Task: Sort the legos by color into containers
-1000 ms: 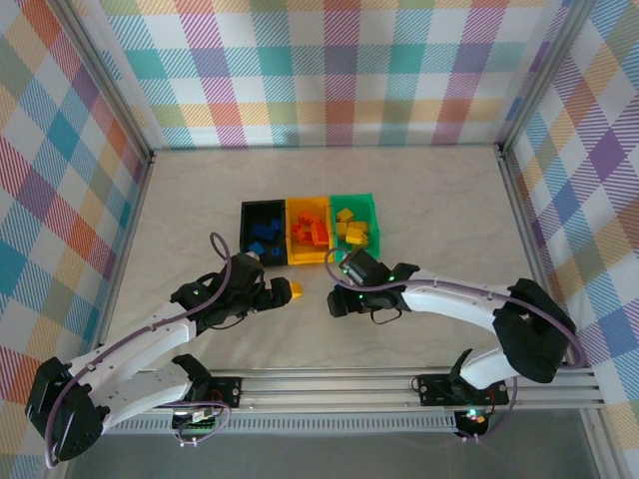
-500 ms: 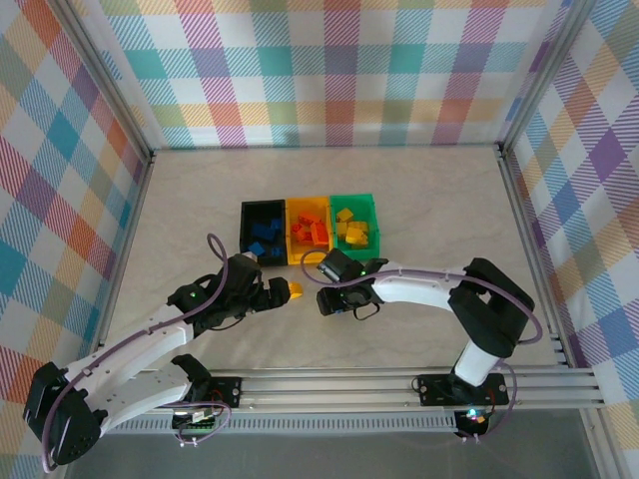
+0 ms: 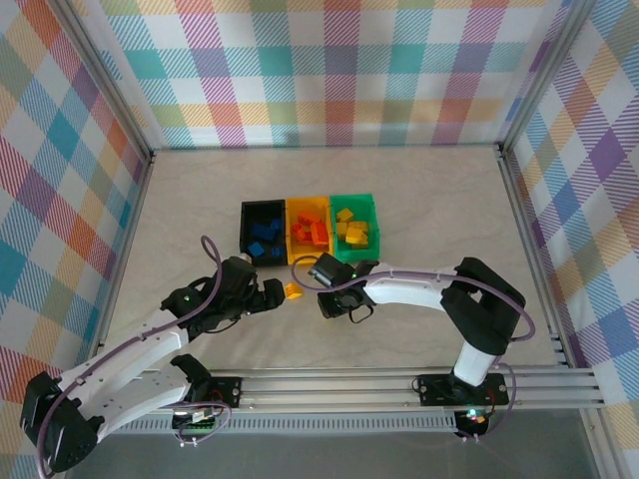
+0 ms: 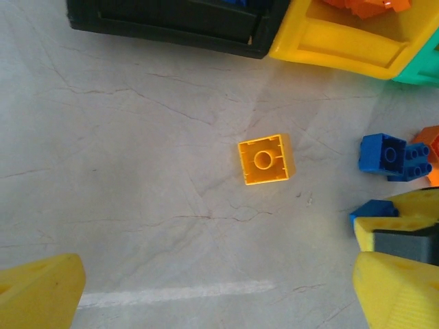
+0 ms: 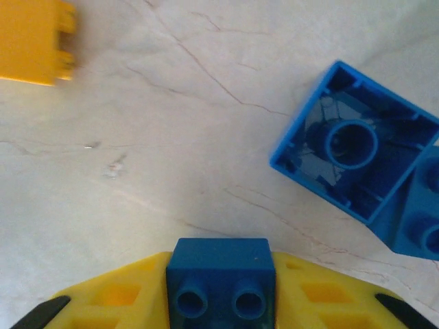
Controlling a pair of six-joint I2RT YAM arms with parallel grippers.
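My right gripper (image 5: 221, 267) is shut on a small blue lego (image 5: 221, 284), its yellow fingers (image 5: 116, 295) pressed against both sides, low over the table. An upturned blue lego (image 5: 353, 147) lies just ahead to the right, joined to another blue piece. A yellow lego (image 4: 266, 159) lies alone on the table, ahead of my open left gripper (image 4: 216, 301). Seen from above, the left gripper (image 3: 272, 294) and right gripper (image 3: 332, 301) flank that yellow lego (image 3: 293, 289). Behind them stand the black (image 3: 247, 232), yellow-orange (image 3: 292, 230) and green (image 3: 371, 225) containers, holding blue, orange-red and yellow legos.
In the left wrist view two blue legos (image 4: 387, 154) and an orange one (image 4: 431, 137) lie to the right of the yellow lego. The containers' front walls (image 4: 171, 24) are close ahead. Bare table stretches left, right and behind the containers, enclosed by checked walls.
The right gripper has slid left towards the loose legos and closed on a blue one. The left arm has crept slightly to the left, staying open.
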